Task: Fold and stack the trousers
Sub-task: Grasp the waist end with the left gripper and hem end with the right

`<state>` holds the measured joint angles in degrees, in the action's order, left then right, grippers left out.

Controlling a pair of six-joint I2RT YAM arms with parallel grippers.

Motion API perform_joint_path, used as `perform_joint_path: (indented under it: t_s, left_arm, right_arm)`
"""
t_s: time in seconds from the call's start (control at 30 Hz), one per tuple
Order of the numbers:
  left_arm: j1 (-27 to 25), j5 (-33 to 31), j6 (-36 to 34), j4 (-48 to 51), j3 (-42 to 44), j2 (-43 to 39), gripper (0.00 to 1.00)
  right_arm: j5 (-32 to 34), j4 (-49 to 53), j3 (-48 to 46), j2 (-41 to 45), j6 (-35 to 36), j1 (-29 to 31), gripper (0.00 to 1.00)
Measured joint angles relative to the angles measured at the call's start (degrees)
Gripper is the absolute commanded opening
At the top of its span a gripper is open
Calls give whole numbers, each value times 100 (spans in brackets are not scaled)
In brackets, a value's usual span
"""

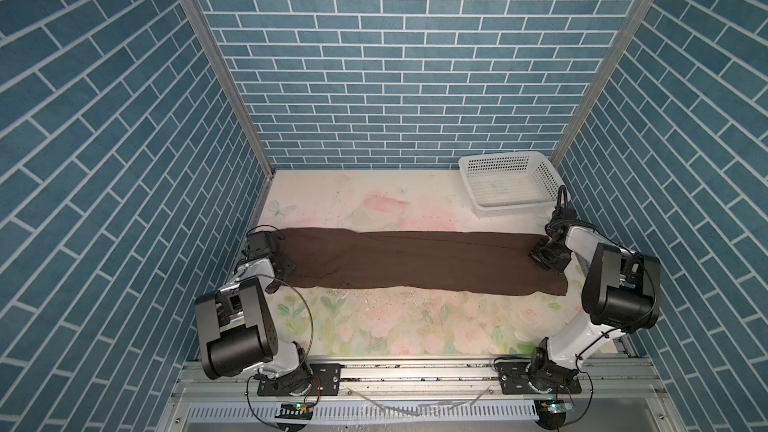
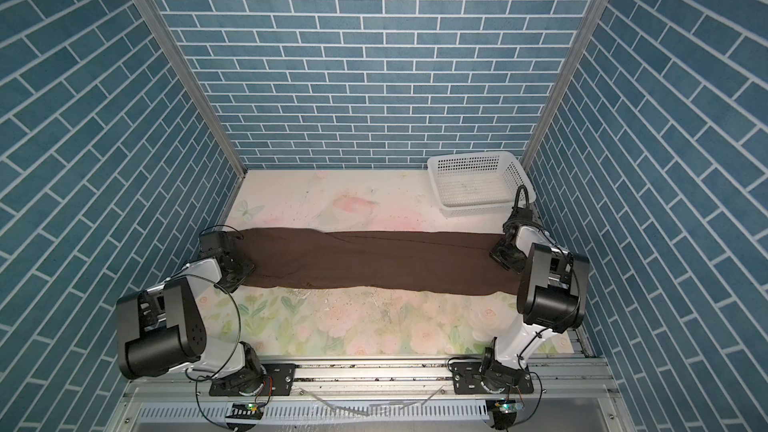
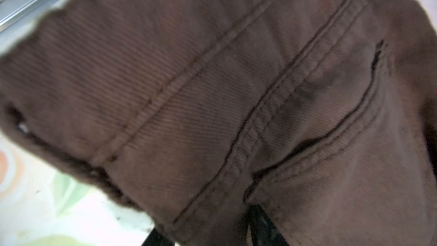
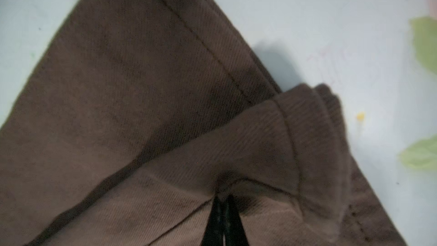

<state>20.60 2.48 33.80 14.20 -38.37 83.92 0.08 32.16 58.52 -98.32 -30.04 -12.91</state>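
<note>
On the desk (image 1: 374, 317), trousers (image 1: 395, 263) look folded lengthwise only, crosswise folds pending; right gripper (image 4: 223, 199) pinches hem, left gripper (image 1: 286, 267) grip unclear.

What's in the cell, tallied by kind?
Brown trousers: 1
White basket: 1
Claws: 2 (left claw, right claw)
Total: 4
</note>
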Motion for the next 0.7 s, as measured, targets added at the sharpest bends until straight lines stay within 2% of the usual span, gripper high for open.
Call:
perform_joint_path:
  t_s: [0.2, 0.4, 0.43, 0.5, 0.53, 0.6, 0.7]
  left_arm:
    - [13, 162, 4, -275, -79, 170, 47]
    - [13, 319, 4, -415, -98, 225, 46]
    - [13, 341, 4, -426, -98, 225, 46]
    - [11, 393, 4, -446, -98, 232, 46]
    - [11, 407, 4, -452, -98, 234, 46]
    - [11, 426, 4, -459, -98, 234, 46]
    - [11, 422, 2, -455, -98, 234, 46]
  right_arm:
    - [0, 260, 376, -9, -22, -160, 0]
    - [-304, 492, 1338, -271, -175, -492, 0]
    - [-356, 503, 1515, -391, -201, -529, 6]
    - [-442, 509, 1910, -748, -278, -597, 26]
    - [-433, 492, 2048, -892, -278, -623, 32]
    - [-457, 382, 2315, -1235, -391, -730, 38]
    - [-592, 258, 2369, -1453, -496, -894, 40]
